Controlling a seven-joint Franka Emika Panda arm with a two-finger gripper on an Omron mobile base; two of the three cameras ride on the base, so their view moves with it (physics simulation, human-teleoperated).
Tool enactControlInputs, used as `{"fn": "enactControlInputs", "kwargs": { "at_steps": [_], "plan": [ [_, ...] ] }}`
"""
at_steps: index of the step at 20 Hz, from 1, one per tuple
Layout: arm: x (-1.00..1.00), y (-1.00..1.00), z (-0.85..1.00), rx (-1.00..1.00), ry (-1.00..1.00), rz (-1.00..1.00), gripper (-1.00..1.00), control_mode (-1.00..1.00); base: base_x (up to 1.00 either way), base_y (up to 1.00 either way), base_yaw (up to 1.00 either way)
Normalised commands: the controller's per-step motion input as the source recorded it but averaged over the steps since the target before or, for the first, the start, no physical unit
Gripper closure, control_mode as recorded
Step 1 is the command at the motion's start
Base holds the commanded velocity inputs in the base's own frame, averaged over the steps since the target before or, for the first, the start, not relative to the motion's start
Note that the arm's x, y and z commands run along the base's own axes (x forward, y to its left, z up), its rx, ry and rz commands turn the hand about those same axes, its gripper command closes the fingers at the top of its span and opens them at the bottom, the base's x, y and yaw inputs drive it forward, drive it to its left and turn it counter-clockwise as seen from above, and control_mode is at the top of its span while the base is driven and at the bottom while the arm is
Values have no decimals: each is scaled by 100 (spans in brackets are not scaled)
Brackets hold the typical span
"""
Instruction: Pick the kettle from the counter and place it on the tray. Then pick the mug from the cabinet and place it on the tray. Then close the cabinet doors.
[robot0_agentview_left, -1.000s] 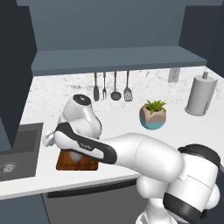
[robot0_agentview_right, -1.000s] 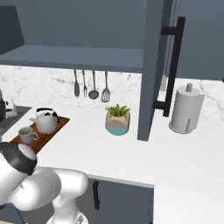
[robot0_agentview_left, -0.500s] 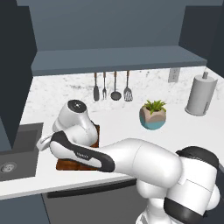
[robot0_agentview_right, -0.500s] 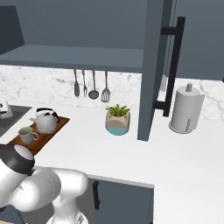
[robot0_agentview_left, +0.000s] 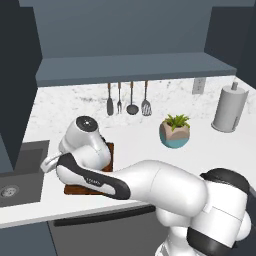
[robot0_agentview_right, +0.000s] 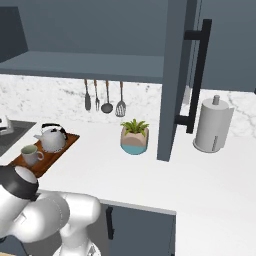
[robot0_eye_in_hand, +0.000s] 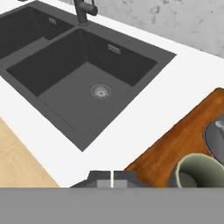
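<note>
Both the kettle (robot0_agentview_right: 51, 138) and the mug (robot0_agentview_right: 30, 154) already stand on the tray (robot0_agentview_right: 64, 145) at the desk's sink end. The gripper (robot0_eye_in_hand: 113, 178) is closed and empty beside the tray's edge. Judging from this, only the cabinet doors (robot0_agentview_right: 172, 80), standing open, remain to be closed.

From the gripper (robot0_eye_in_hand: 113, 178), the sink (robot0_eye_in_hand: 83, 72) lies ahead, the tray (robot0_eye_in_hand: 183, 140) to its right (the mug (robot0_eye_in_hand: 197, 171) and kettle (robot0_eye_in_hand: 215, 139) on it).
</note>
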Motion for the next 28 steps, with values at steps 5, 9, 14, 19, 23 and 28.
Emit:
{"fn": "enactControlInputs", "kwargs": {
  "at_steps": [5, 9, 14, 19, 23, 28],
  "plan": [
    [-1, 0, -8, -6, -23, -6, 100, -100, 0, 0, 0],
    [-8, 3, -2, -8, -24, -9, 100, -100, 0, 0, 0],
    [-10, 40, 11, -9, -8, -23, 100, -100, 0, 0, 0],
    [-1, 48, 0, -12, -8, -21, 100, -100, 0, 0, 0],
    [0, 54, 0, -17, -12, -22, 100, -100, 0, 0, 0],
    [-10, 29, 0, -14, -22, -16, 100, -100, 0, 0, 0]
  ]
}}
